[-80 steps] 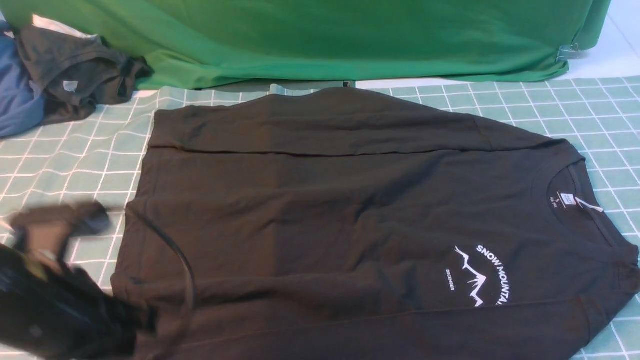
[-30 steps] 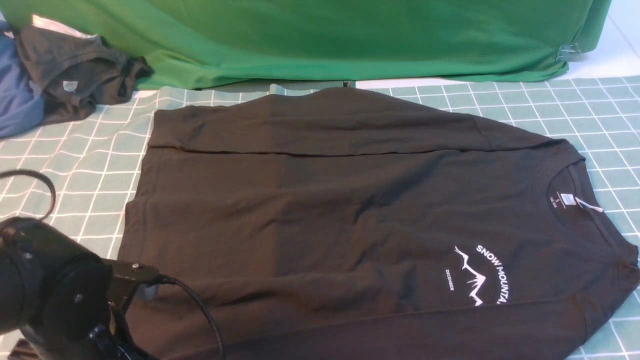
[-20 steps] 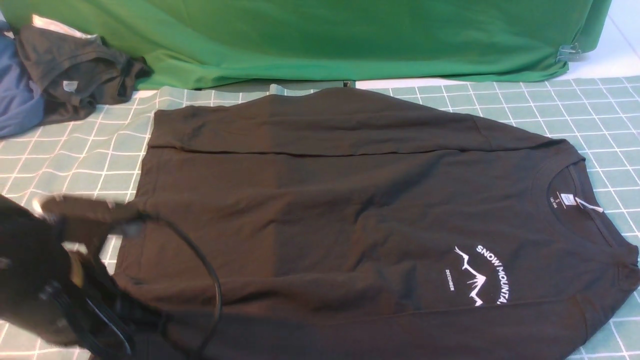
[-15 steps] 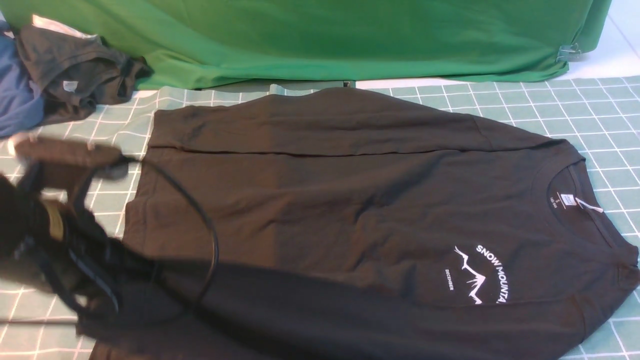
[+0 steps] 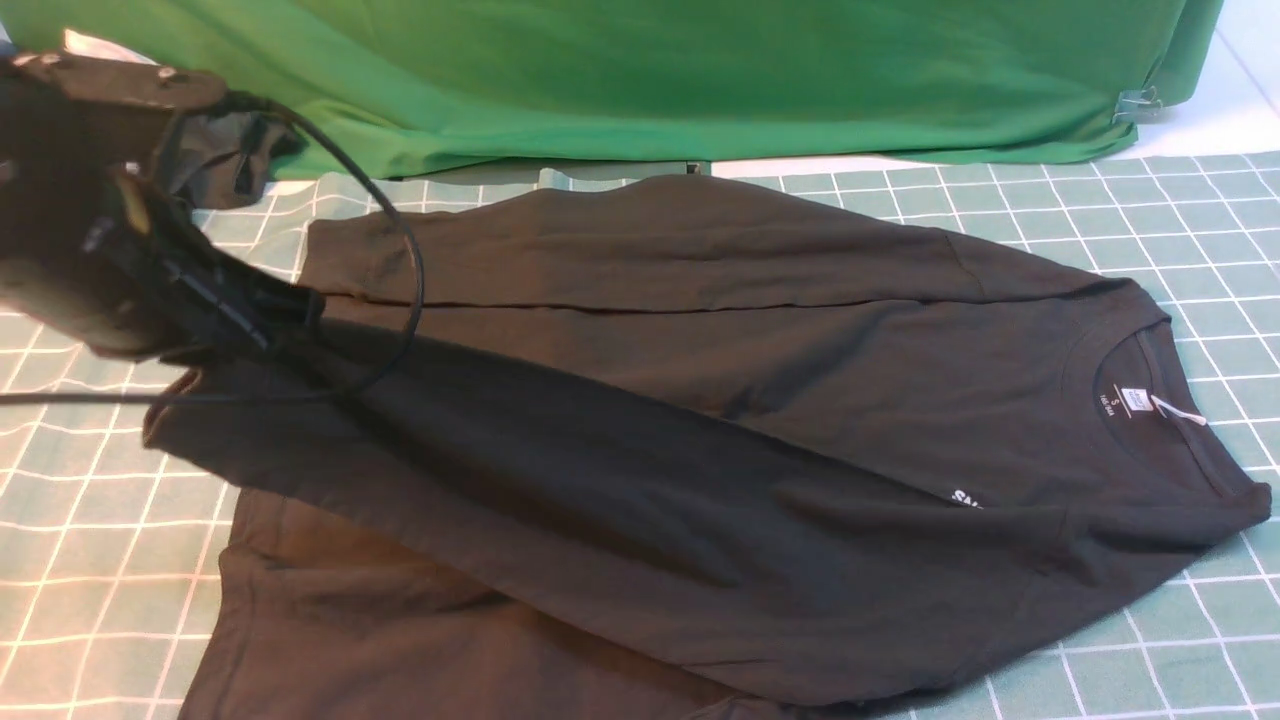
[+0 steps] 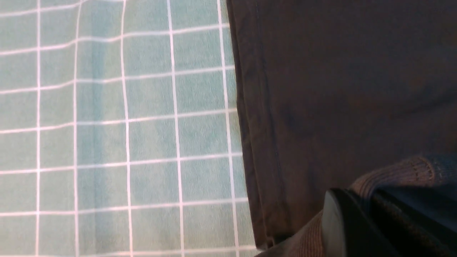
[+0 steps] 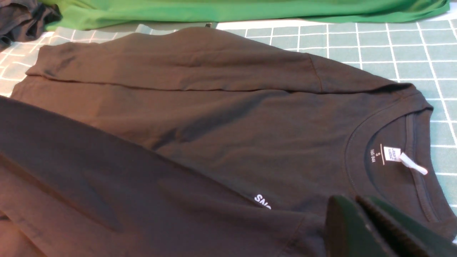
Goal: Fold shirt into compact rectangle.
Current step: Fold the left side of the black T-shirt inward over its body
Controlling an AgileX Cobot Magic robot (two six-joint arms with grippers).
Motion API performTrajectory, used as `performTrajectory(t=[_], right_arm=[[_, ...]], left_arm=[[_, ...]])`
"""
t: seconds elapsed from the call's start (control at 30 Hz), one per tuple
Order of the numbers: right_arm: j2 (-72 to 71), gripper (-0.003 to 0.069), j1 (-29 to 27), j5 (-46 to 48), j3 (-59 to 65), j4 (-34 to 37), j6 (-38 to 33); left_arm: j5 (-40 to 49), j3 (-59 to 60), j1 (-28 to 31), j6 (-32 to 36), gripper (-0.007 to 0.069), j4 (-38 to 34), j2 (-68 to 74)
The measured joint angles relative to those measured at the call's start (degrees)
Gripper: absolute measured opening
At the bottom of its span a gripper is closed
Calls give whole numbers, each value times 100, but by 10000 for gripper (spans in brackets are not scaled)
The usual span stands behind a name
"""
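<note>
Shirt (image 5: 900, 380) lies spread on the table (image 5: 1100, 220), stretching away to the right of my left gripper (image 5: 270, 320), with its collar just ahead of my right gripper (image 7: 357, 214). The left gripper is clamped on the ribbed cuff (image 6: 392, 171) of the near sleeve (image 5: 600, 480), which hangs slantwise over the chest print. I'd lay it parallel to the far sleeve (image 5: 650, 240), already folded beyond it, lowering gently so no slack bunches. The right gripper is closed, seemingly on nothing. My cable (image 5: 415, 260) loops beside the left gripper and could snag; a dark garment (image 5: 250, 150) and green cloth (image 5: 700, 80) sit behind it.
</note>
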Motion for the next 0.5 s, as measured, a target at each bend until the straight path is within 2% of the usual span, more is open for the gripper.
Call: performTrajectory(t=[0.23, 0.5], right_arm=[[0, 29, 0, 0, 0, 0, -6], [0, 36, 0, 69, 0, 0, -6]], left_arm=[[-135, -174, 138, 21, 6, 169, 727], [-469, -186, 138, -42, 15, 430, 924]])
